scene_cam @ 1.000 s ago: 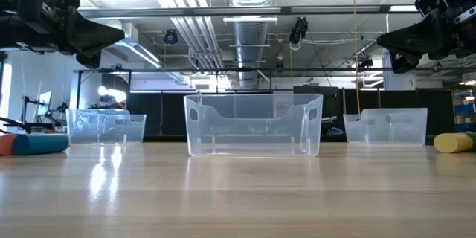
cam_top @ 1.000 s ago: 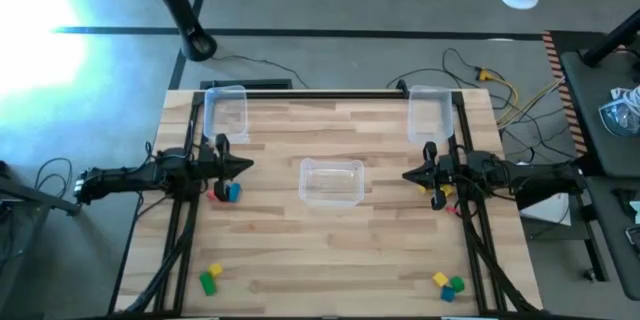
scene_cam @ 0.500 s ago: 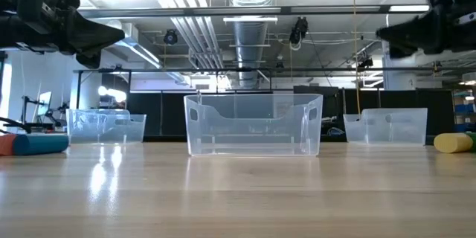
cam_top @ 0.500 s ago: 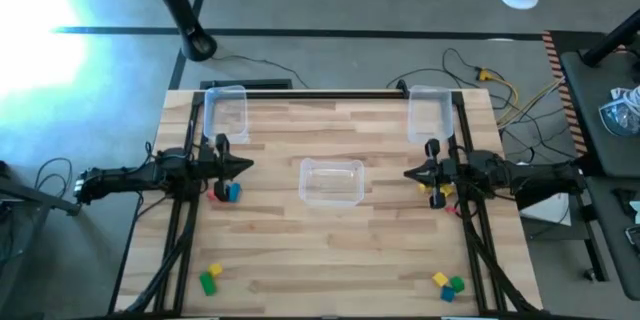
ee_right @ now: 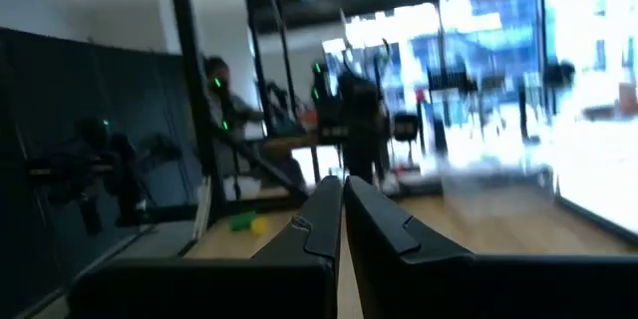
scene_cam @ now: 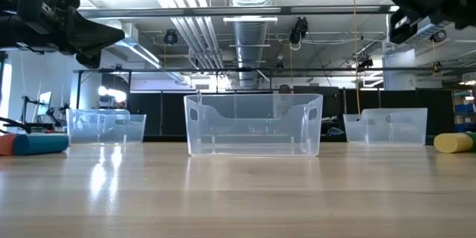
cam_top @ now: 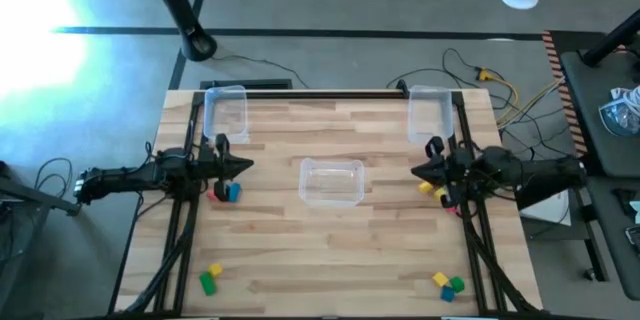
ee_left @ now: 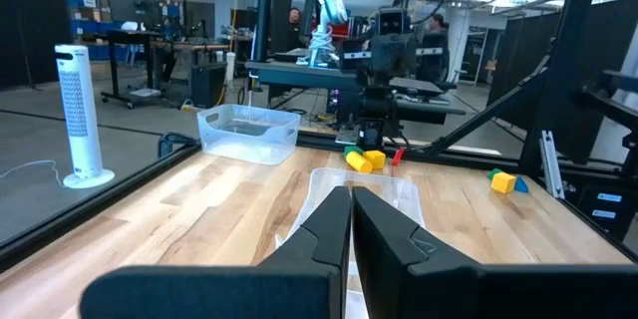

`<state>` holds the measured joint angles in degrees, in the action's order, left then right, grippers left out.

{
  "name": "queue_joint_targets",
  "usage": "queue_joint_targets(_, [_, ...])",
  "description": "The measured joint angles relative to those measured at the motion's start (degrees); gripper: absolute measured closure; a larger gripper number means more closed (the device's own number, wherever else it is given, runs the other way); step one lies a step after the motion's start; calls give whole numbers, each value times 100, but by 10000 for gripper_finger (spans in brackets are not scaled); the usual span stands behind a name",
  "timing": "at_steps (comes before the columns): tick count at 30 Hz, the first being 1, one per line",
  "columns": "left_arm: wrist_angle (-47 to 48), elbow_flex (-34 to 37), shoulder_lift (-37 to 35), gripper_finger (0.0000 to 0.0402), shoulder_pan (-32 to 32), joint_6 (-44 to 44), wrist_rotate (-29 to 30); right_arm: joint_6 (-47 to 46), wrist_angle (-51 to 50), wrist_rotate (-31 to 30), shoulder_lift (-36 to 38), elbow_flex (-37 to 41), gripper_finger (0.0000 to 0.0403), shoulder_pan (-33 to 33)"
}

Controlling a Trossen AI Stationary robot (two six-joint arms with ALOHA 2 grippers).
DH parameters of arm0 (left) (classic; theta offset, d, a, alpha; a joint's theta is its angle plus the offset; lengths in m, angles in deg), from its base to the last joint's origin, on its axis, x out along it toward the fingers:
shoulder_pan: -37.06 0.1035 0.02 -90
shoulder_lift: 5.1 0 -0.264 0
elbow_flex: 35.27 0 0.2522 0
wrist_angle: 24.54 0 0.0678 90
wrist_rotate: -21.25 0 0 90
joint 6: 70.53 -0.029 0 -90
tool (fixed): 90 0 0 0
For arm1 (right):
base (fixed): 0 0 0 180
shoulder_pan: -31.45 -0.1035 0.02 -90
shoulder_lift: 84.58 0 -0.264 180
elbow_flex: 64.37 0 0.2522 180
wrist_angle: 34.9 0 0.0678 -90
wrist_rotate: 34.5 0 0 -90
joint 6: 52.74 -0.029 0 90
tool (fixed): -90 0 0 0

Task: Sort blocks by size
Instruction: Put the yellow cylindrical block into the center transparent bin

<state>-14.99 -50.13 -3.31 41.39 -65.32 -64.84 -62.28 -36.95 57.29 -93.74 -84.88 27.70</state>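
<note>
Small solid-coloured blocks lie in clusters: red and blue (cam_top: 229, 192) at the tabletop's left edge, yellow and red (cam_top: 436, 192) at its right edge, others near both front corners. The left gripper (cam_top: 246, 166) and right gripper (cam_top: 416, 172), fingers pressed together and holding nothing, hover above the two edge clusters, either side of the clear plastic bin (cam_top: 332, 182) mid-table.

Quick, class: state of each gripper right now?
Left gripper: shut, holding nothing, raised at the table's left edge.
Right gripper: shut, holding nothing, raised at the right edge.

Grey floor (cam_top: 330, 0), ceiling ducts (scene_cam: 251, 22), tower fan (ee_left: 77, 110)
</note>
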Motion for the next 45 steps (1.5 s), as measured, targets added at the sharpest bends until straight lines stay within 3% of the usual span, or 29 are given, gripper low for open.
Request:
queue_joint_targets(8, [1,0,0,401,-1,0,1,-1206,-3539,-1079,-2087,-2042,373,-811])
queue_joint_targets(12, [1,0,0,401,0,-1,0,-2065,-5389,-1259,-3160,-2991,318,-852])
queue_joint_targets(17, [3,0,1,401,1,-1,1,-1707,-6843,-1082,-4287,-3648,238,-850])
queue_joint_targets(22, [3,0,1,401,1,0,0,-835,-7057,-586,-5239,-3665,198,-850])
queue_joint_targets(27, [3,0,1,401,0,0,1,213,-7304,-631,-6107,-3677,190,-788])
queue_joint_targets(31, [3,0,0,401,1,-1,1,449,-7426,-597,-6712,-3686,190,-719])
queue_joint_targets(45, [1,2,1,401,-1,0,1,1335,-7585,-1086,-7807,-3747,193,-515])
